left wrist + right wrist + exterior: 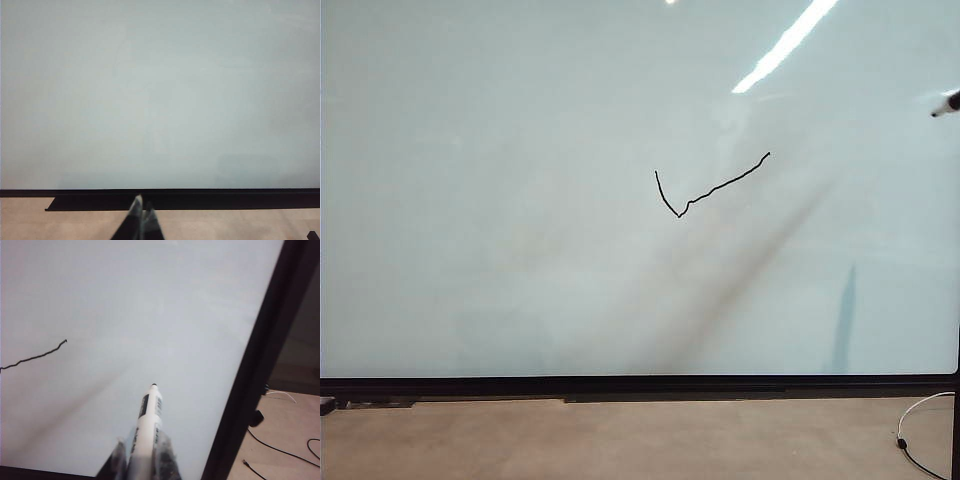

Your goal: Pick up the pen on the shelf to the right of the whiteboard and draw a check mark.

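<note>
One check mark (705, 190) stands drawn in black near the whiteboard's (520, 200) middle. The right gripper (142, 457) clasps the pen (147, 425), tip clear of the board, by its right edge. The left gripper (141, 210), fingers pressed together and empty, hangs low before the board.

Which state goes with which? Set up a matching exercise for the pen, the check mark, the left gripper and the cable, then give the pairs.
Things:
1. pen
2. check mark
3. left gripper
4. cable

States:
A. lying on the floor at the lower right of the whiteboard
B. fingers together, holding nothing, low before the board
C. clamped in the right gripper, tip off the board
D. drawn near the board's middle

Pairs: 1-C, 2-D, 3-B, 4-A
</note>
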Available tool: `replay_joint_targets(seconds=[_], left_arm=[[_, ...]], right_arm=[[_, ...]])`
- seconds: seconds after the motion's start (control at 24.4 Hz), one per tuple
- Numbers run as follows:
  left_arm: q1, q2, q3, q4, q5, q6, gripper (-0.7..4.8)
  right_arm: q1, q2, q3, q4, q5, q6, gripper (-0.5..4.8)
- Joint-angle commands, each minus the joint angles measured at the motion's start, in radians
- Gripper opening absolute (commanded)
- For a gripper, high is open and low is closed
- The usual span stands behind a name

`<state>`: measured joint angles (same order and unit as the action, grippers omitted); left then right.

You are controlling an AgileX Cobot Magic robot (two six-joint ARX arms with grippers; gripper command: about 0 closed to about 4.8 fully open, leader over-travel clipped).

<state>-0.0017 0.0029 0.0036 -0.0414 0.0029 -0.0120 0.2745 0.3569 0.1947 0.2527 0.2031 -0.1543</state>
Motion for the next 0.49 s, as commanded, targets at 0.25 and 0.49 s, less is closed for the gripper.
replay_joint_targets(seconds=[0.25, 0.49], left_arm=[[0.0, 0.0, 0.003, 0.013, 0.001, 0.004, -0.04], [0.0, 0.001, 0.003, 0.012, 0.0, 0.004, -0.04]], right_arm=[[0.002, -0.326, -0.094, -0.155, 0.088, 0.029, -0.08], [0.002, -0.354, -0.113, -0.182, 0.093, 0.031, -0.08]])
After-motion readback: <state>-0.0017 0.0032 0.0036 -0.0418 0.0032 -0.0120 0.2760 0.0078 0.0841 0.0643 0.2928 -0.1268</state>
